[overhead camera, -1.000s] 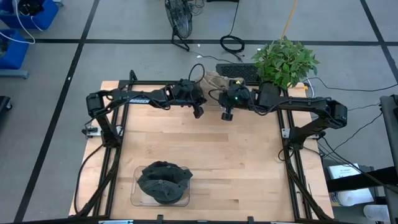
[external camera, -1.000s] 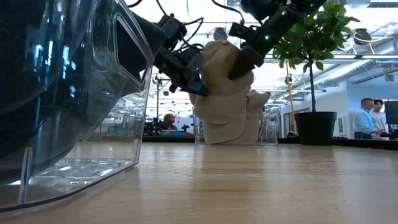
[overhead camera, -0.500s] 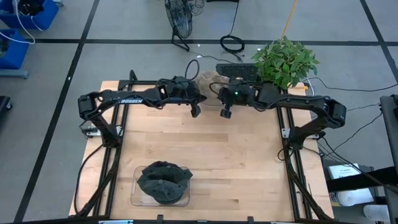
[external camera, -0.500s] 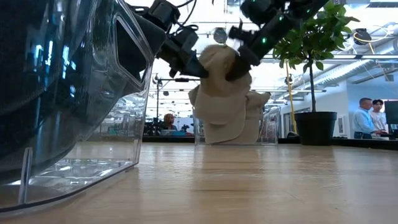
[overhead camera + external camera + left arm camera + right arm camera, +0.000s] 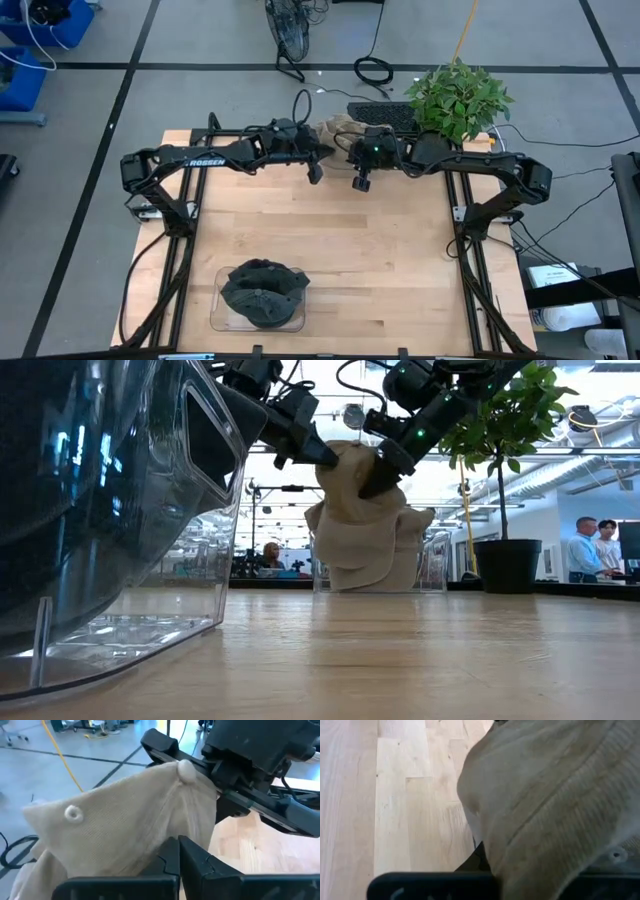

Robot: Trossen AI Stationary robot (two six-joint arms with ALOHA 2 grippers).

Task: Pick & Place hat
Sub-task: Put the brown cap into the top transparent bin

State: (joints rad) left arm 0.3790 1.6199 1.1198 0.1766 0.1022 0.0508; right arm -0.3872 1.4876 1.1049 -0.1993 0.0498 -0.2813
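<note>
A beige hat point(image 5: 355, 510) hangs at the table's far edge point(image 5: 335, 127), held up by my right gripper. My left gripper point(image 5: 178, 851) is shut on nothing, at its left side. My right gripper point(image 5: 375, 475) is shut on it from the right, beside the crown's button point(image 5: 186, 769). The hat fills the right part of the right wrist view point(image 5: 555, 795) and hides part of that gripper's fingers. Its lower end point(image 5: 350, 575) reaches down in front of a clear bin point(image 5: 435, 565) with more beige cloth; whether it rests there I cannot tell. My left gripper is at the hat's crown point(image 5: 192, 832) with nothing between its two shut fingers, coming from the table's left and slanting slightly down. The hat hangs beside the fingers. My right gripper clamps the top of the crown next to the button point(image 5: 175, 775), coming from the table's right and slanting down. The hat droops below it; in its own wrist view the cloth covers the contact.
A clear bin with dark hats point(image 5: 262, 296) stands at the table's near edge, looming at the left of the low view point(image 5: 120, 510). A potted plant point(image 5: 458, 100) stands at the far right corner. People point(image 5: 590, 550) are in the room behind.
My left gripper has risen, and the crown now stands slightly lower, held by my right gripper. My right gripper has stayed nearly in place, still shut on the crown.
</note>
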